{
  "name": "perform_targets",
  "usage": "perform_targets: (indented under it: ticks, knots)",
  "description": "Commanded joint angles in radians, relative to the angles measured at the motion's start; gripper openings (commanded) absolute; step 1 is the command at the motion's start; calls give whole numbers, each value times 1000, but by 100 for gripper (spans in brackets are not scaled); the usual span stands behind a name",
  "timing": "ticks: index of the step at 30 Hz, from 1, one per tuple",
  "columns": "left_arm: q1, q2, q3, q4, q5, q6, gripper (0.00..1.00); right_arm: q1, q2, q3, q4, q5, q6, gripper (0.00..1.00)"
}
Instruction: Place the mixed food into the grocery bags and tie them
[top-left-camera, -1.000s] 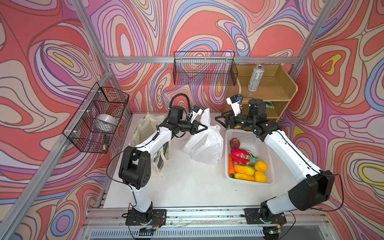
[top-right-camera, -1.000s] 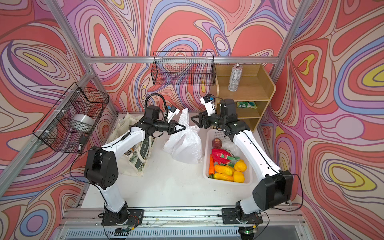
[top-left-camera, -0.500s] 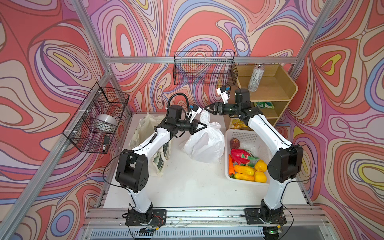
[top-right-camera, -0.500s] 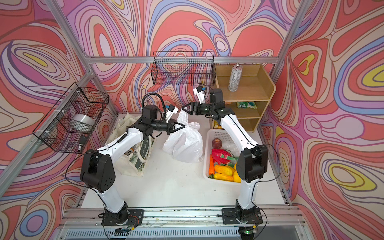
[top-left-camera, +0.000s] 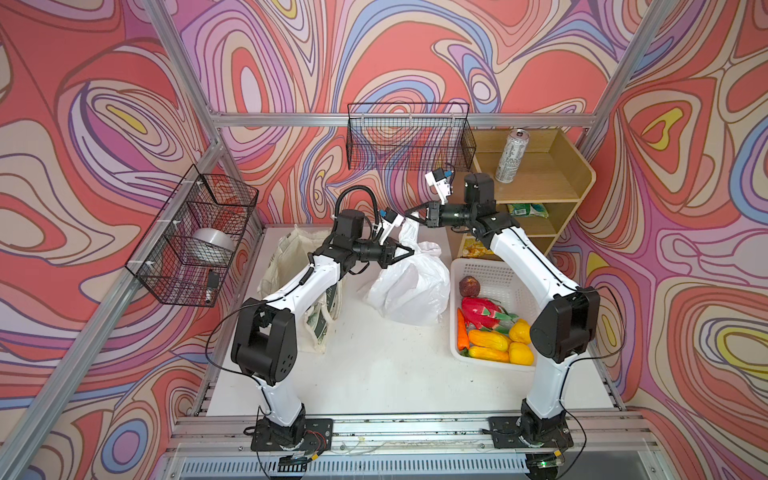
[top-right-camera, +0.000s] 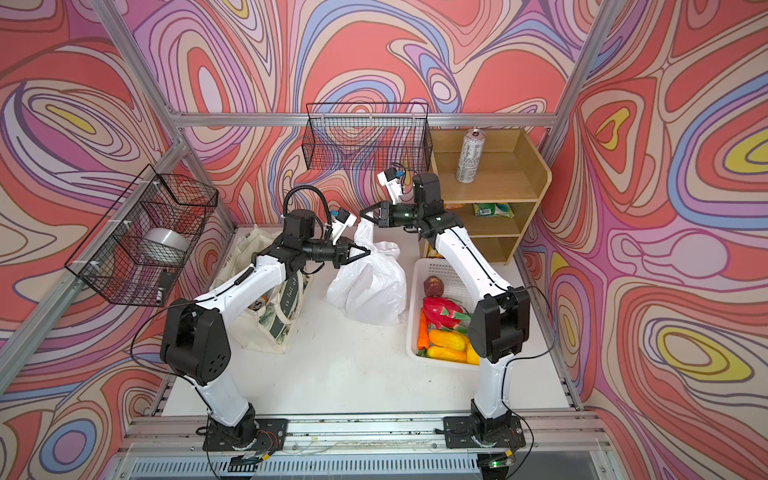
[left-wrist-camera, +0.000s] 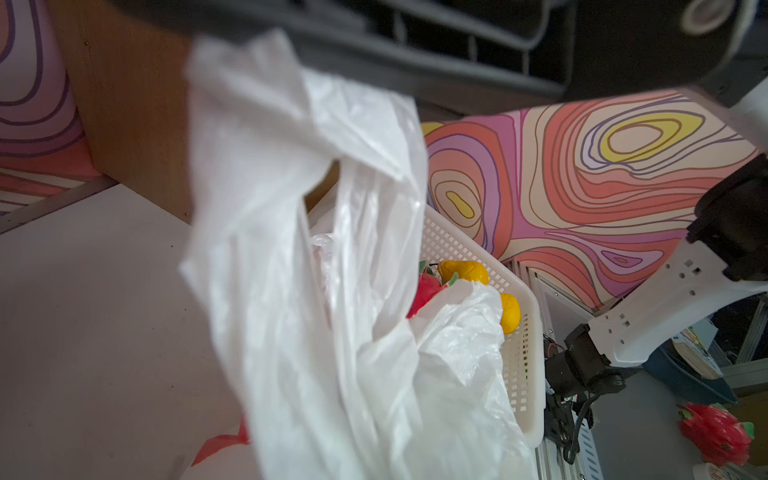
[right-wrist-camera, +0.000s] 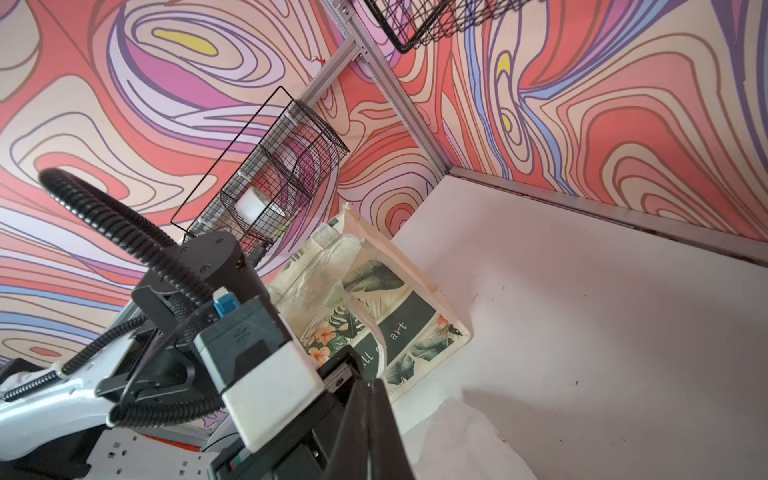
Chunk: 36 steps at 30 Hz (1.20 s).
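While the canvas tote slumps at left, your left gripper clamps the plastic bag at centre; your right gripper, jaws together by its handle, may hold nothing. Pulling could tear film; toy produce lies in the basket, right.

Swirl-patterned pink walls enclose a white tabletop, a wooden shelf and black wire baskets.

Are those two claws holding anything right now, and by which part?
The white plastic bag: the left gripper pinches its upper edge. The right gripper is shut at the raised handle; whether it caught it cannot be told.
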<state>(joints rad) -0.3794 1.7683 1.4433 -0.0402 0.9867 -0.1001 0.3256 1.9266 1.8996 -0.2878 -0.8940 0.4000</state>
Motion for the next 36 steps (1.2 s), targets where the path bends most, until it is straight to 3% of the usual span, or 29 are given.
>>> perform_targets:
  ticks: [1, 8, 13, 17, 22, 25, 31, 36]
  knots:
    - [14, -37, -29, 84, -31, -71, 0, -5, -52, -49, 31, 23, -9, 0]
    - [65, -135, -243, 456, -224, -391, 0, 30, -227, -233, 73, 312, 36, 0]
    - [65, -126, -253, 499, -288, -464, 0, 159, -332, -344, 41, 511, -1, 0]
    - [66, -111, -245, 504, -292, -489, 0, 247, -425, -506, 57, 699, 45, 0]
    - [66, -98, -238, 516, -261, -495, 0, 257, -411, -713, 139, 876, 120, 0]
    - [66, -98, -227, 494, -251, -482, 0, 237, -327, -720, 173, 809, 154, 0]
    - [72, -105, -197, 413, -230, -430, 0, 225, -259, -692, 176, 804, 155, 0]
    - [90, -81, -165, 397, -96, -418, 0, 207, -273, -717, 208, 764, 157, 0]
